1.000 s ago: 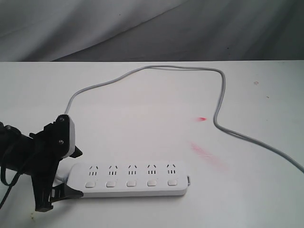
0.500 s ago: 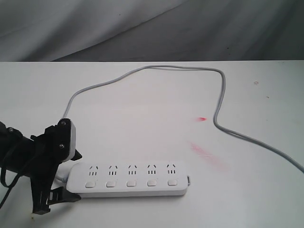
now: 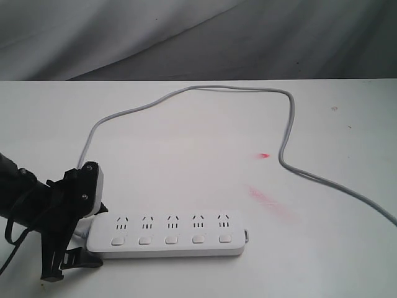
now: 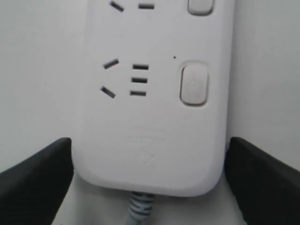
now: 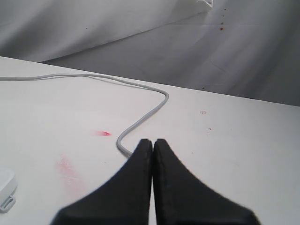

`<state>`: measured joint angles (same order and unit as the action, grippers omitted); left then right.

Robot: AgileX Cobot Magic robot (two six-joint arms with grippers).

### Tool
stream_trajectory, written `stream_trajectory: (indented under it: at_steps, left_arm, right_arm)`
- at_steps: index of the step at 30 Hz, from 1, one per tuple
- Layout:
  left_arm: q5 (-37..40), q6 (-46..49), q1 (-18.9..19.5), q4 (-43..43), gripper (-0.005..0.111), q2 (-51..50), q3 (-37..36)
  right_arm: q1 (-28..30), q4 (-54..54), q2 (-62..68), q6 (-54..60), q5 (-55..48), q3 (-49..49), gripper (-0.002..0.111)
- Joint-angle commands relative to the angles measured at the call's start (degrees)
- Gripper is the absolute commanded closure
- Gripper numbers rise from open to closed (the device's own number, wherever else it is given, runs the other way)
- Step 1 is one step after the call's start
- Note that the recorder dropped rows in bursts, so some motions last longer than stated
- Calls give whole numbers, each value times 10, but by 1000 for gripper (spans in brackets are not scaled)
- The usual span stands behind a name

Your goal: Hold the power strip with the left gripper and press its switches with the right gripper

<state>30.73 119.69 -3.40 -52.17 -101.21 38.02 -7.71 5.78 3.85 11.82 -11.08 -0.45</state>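
Note:
The white power strip (image 3: 167,233) lies flat near the front of the table, with its switches (image 3: 169,239) in a row under the sockets. My left gripper (image 3: 88,231) is open at the strip's left, cord end, one black finger (image 3: 96,205) behind it and one in front. In the left wrist view the fingers (image 4: 42,178) flank that end of the power strip (image 4: 154,117) closely, beside one switch (image 4: 194,84). My right gripper (image 5: 153,143) is shut and empty above the table, out of the exterior view. A corner of the power strip (image 5: 4,185) shows at that view's edge.
The grey cord (image 3: 285,124) loops from the strip's left end toward the back of the table, then runs off to the right; it also passes just beyond the right fingertips as the cord (image 5: 140,122). Red marks (image 3: 267,198) stain the tabletop. A grey cloth hangs behind.
My left gripper has sunk lower and shifted slightly left, settling around the strip's cord end. The power strip and cord have not moved.

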Motion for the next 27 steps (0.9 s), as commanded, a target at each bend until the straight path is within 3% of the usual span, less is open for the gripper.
stream_trajectory:
  at_steps: [1, 21, 27]
  left_arm:
    - [-1, 2, 1, 5, 26, -2, 3]
    - [-13, 2, 1, 35, 26, -2, 3]
    - [-25, 2, 1, 35, 33, -2, 3]
  right_arm:
    - [3, -3, -2, 1, 0, 1, 108]
    - [3, -3, -2, 1, 0, 1, 108]
    - [3, -3, -2, 1, 0, 1, 108]
